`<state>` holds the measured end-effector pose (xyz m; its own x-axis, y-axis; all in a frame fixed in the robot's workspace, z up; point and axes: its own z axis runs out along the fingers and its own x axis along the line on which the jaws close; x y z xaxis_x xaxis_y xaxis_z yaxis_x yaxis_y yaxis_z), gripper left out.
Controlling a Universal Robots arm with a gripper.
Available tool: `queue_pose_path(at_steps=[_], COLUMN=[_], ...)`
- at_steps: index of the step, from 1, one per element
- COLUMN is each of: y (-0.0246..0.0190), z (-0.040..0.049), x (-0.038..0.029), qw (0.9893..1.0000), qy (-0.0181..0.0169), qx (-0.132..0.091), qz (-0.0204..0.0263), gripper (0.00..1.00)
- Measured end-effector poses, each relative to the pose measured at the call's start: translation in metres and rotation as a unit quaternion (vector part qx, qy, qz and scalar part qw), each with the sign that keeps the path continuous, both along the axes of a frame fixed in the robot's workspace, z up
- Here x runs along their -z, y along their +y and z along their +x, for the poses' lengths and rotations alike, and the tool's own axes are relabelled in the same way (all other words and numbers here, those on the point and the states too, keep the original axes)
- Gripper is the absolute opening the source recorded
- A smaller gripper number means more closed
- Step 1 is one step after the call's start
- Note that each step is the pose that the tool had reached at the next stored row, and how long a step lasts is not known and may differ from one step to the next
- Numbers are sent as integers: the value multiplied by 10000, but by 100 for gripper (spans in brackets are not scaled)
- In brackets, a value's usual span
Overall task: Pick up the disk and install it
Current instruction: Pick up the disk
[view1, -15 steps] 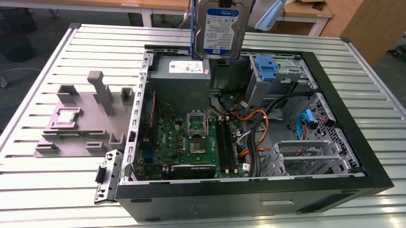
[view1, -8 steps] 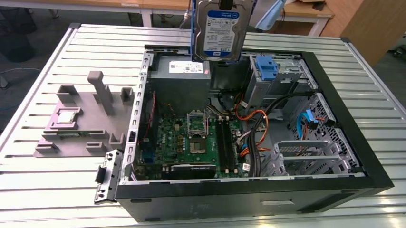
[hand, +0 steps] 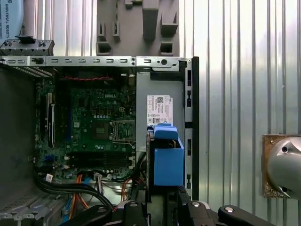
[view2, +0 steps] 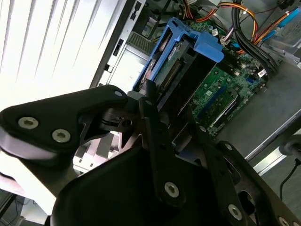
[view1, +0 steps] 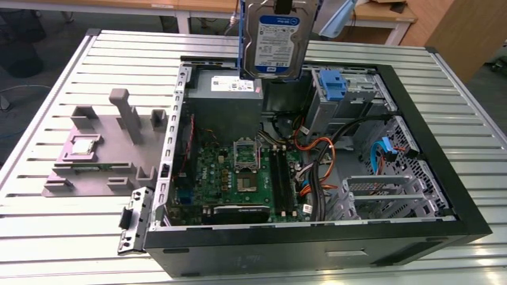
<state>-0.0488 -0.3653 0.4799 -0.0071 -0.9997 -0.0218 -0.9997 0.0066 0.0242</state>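
The disk [view1: 274, 41], a silver drive with a blue-and-white label in a blue bracket, hangs upright in the air over the back of the open computer case [view1: 317, 252]. My gripper [view1: 283, 7] is shut on its upper end, at the exterior view's top edge. In both wrist views the black fingers [view2: 157, 127] clamp the blue bracket [hand: 168, 160], and the disk [view2: 176, 56] points down toward the case interior. The gripper [hand: 162, 202] sits above the grey power supply box's edge.
Inside the case lie the green motherboard [view1: 237, 178], the grey box with a white sticker [view1: 225, 95], bundled cables [view1: 321, 160] and a drive bay with a blue tab [view1: 336, 86]. A grey fixture [view1: 95, 172] with a small square chip [view1: 84, 146] stands on the slatted metal table [view1: 63, 231].
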Motion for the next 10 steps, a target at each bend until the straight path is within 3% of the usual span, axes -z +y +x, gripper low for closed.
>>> queue_pose_path(at_steps=[10], y=[-53], z=[19], x=[2], qw=[10000], qy=[0], qx=[0], qz=[0], gripper=[35])
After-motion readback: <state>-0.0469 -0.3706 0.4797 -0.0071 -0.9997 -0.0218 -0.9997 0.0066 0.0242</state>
